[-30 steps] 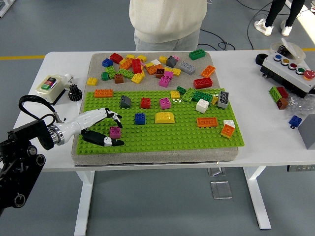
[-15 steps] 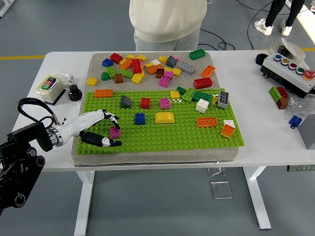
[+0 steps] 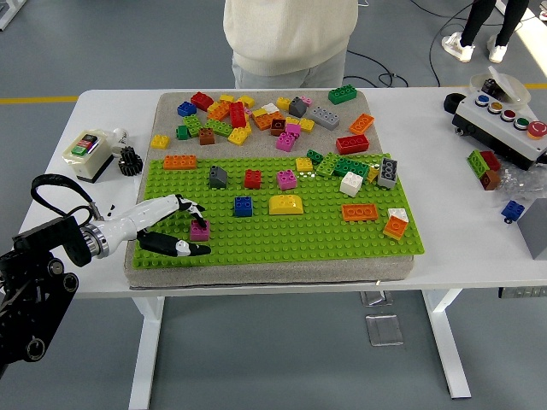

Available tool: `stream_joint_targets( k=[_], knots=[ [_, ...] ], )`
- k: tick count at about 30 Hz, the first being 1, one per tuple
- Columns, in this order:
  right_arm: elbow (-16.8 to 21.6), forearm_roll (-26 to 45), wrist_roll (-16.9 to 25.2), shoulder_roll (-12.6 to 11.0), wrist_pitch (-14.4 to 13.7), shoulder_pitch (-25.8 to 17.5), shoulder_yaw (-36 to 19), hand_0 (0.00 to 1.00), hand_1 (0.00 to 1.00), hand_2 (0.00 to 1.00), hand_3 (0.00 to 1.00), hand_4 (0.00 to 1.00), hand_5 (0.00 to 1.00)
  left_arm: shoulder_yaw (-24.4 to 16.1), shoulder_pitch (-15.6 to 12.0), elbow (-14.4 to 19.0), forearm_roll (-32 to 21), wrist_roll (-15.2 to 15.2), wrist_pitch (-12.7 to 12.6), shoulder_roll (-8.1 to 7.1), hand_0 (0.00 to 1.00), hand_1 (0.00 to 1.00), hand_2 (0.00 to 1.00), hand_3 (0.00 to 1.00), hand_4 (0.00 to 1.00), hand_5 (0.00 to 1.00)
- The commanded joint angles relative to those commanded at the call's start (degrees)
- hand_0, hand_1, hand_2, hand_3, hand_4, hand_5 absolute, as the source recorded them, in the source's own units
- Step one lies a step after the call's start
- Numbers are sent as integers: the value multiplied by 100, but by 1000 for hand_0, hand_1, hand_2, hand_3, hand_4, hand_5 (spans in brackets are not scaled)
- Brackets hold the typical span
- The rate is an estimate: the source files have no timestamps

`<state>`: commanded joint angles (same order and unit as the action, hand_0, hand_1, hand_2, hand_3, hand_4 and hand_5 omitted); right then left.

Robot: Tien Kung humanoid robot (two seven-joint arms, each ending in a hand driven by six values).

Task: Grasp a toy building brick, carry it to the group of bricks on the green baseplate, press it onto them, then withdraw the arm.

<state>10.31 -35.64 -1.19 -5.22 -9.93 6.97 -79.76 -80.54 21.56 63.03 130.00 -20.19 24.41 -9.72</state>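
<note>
So the left hand (image 3: 175, 226) comes in low from the left edge, white jointed shell with black fingertips, lying over the near-left corner of the green baseplate (image 3: 282, 235). Its fingers are spread loosely, upper ones arching over and the thumb stretched out flat below, with a small magenta brick (image 3: 200, 229) sitting in the gap between them. One fingertip looks like it's touching the brick's top-right edge, but I can't tell if there's real contact; nothing is clamped around it. The brick is square-ish, studded on top, sitting upright on the plate.

The baseplate is bright green plastic, covered in a regular grid of studs, and lies on a thick grey pad (image 3: 273, 269) with soft rounded edges, on the white worktop (image 3: 461, 239). Scattered on the plate: a blue brick (image 3: 243, 206), a yellow piece (image 3: 285, 204) with curved ends and a studded top, a flat orange brick (image 3: 360, 212), a grey sloped one (image 3: 218, 177), a red one (image 3: 253, 178). Further back is a cluster of green bricks (image 3: 338, 164) with a white block (image 3: 351, 183) and a grey piece (image 3: 388, 172) just beside it.

Behind the plate there's a loose jumble of mixed-colour bricks (image 3: 265, 115) on the pad. A person in a cream top (image 3: 291, 34) stands at the far side. A button box (image 3: 500, 120) sits at the right.
</note>
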Motion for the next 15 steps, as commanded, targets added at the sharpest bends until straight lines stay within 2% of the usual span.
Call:
stream_joint_targets(
  k=[15],
  knots=[
    [0, 19, 8, 2, -9, 3, -5, 729, 656, 704, 570, 908, 499, 4, -16, -101, 0, 26, -26, 16, 998, 927, 883, 597, 998, 638]
  ],
)
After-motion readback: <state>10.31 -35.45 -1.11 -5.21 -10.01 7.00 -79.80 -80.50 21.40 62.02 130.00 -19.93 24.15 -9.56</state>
